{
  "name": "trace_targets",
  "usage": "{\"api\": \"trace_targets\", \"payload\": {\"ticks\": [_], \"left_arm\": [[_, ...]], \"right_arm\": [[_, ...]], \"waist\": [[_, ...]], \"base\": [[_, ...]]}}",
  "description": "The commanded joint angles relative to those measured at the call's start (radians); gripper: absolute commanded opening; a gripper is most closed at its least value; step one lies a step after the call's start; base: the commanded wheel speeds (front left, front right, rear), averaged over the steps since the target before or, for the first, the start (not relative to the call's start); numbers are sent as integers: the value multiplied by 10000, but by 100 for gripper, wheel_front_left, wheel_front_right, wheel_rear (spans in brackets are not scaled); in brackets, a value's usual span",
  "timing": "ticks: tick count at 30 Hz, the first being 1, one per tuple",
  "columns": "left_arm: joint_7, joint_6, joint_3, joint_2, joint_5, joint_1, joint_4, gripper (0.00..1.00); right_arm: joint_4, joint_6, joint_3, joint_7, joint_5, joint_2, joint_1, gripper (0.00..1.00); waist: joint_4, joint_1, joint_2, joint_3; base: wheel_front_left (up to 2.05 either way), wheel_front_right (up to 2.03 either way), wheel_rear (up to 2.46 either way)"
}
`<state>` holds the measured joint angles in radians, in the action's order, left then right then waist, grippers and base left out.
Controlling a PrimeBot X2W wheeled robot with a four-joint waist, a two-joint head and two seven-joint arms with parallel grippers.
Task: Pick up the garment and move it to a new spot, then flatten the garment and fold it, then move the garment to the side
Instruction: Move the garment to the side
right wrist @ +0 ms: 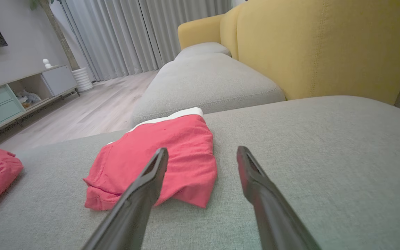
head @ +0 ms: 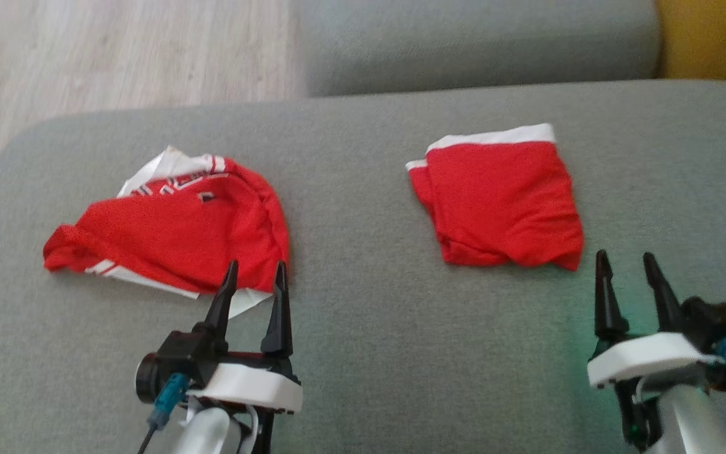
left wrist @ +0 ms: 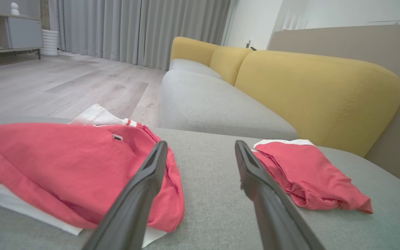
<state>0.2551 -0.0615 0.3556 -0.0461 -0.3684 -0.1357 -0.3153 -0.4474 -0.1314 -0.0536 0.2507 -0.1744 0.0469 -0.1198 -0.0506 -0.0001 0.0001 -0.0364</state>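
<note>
Right fingers [head: 604, 296] apart — folded garment [head: 501, 202] near

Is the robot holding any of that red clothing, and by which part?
Nothing is held. The left tool is open by the shirt, the right tool open by the shorts.

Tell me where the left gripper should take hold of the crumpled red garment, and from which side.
Probably the near right corner of the crumpled red garment, coming from the robot's side. There the red cloth bulges in a thick fold over a white layer, just ahead of the open left gripper, so the fingers can close across it.
</note>
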Motion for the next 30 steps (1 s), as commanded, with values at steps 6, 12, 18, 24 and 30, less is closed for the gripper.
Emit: {"api": "trace_targets", "payload": {"ticks": [6, 12, 18, 24, 30], "left_arm": [[67, -21, 10, -41, 76, -720, 404, 100], [67, -37, 203, -41, 91, -1175, 452, 100], [67, -37, 359, -41, 61, -1615, 435, 100], [67, -111, 574, -41, -93, -1898, 401, 100], [67, -168, 634, -41, -160, -1953, 385, 100]], "right_arm": [[44, 7, -341, -536, 626, 35, -1428, 100], [-830, 7, -1114, -1584, 1068, 184, -2953, 100], [-2285, 7, -1452, -2711, 820, 556, -4396, 100], [-4005, 7, -671, -3525, -57, 1148, -5301, 100], [-4777, 7, 474, -4009, -931, 1642, -5564, 0]], "waist": [[-319, 1, -1, -655], [-631, 1, -1, -1419], [-957, 1, -1, -2053], [-1301, 1, -1, -2355], [-1412, 1, -1, -2423]], "base": [[0, 0, 0], [0, 0, 0], [0, 0, 0], [0, 0, 0], [0, 0, 0]]}}
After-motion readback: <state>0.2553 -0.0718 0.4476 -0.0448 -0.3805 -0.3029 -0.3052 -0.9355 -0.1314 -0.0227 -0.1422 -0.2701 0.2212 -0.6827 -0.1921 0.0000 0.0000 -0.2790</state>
